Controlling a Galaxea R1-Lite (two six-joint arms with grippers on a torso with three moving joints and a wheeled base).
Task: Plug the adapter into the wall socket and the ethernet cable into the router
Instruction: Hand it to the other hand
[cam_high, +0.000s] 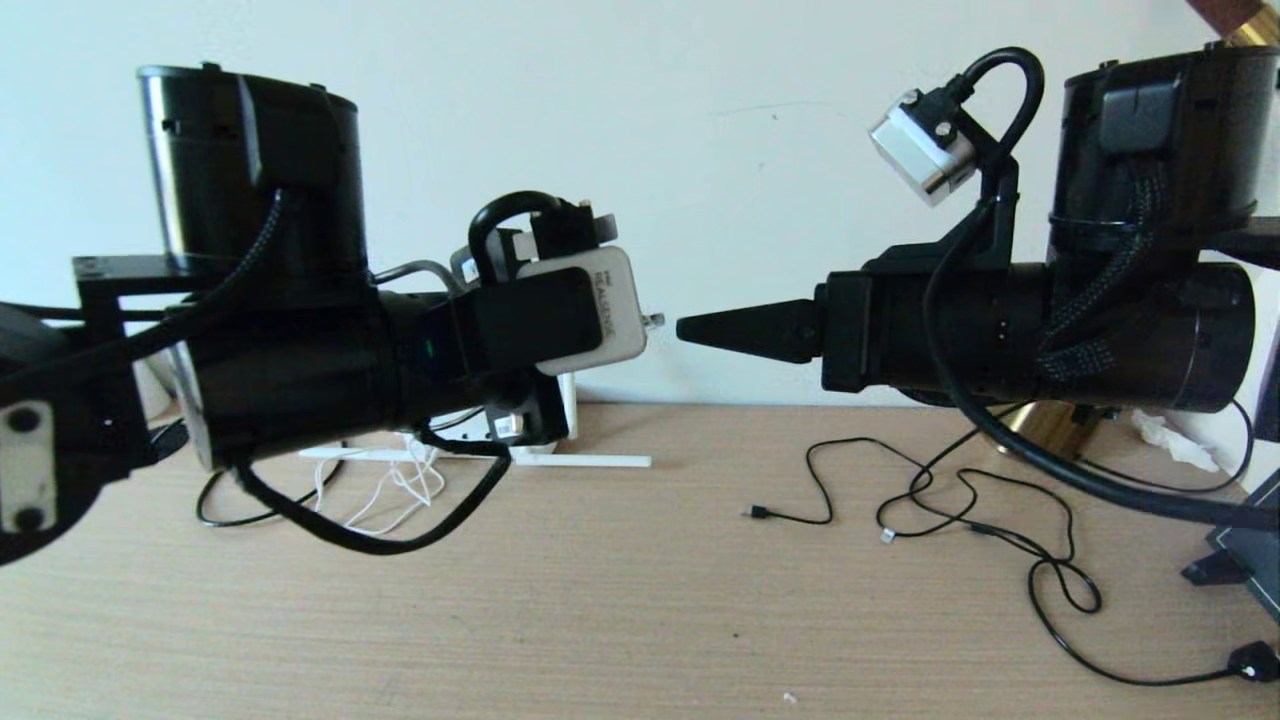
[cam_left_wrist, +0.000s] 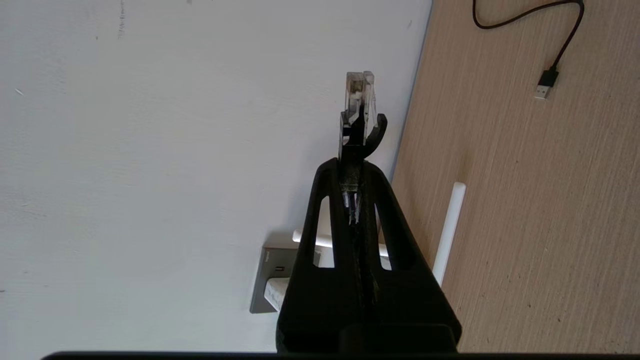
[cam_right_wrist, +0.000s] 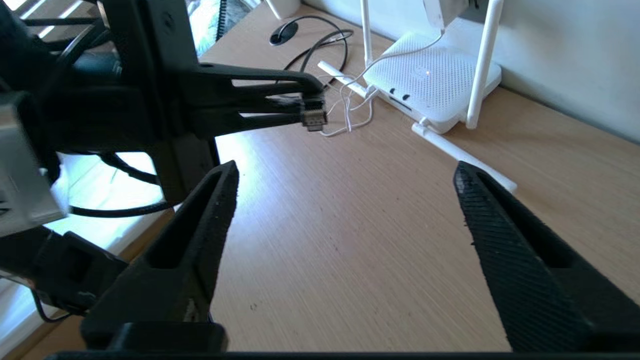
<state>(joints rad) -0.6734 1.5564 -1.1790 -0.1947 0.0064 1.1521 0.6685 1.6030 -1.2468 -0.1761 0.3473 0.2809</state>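
Observation:
My left gripper (cam_left_wrist: 352, 167) is shut on the ethernet cable's clear plug (cam_left_wrist: 359, 97), held in the air near the wall with the plug pointing out past the fingertips. The right wrist view shows the same plug (cam_right_wrist: 314, 118), above the table short of the router (cam_right_wrist: 432, 82), a flat white box with upright antennas and dark ports facing the plug. The grey wall socket (cam_left_wrist: 261, 282) carries the white adapter (cam_left_wrist: 276, 294) on its face; its thin white cord (cam_right_wrist: 350, 107) runs down to the router. My right gripper (cam_right_wrist: 345, 172) hangs open and empty, its tip (cam_high: 690, 328) facing the left arm.
Two router antennas lie flat on the wooden table. Thin black cords with USB ends (cam_high: 760, 513) sprawl at right, ending in a small black plug (cam_high: 1255, 661). A brass object (cam_high: 1050, 425) and a crumpled tissue (cam_high: 1165, 437) sit at the back right.

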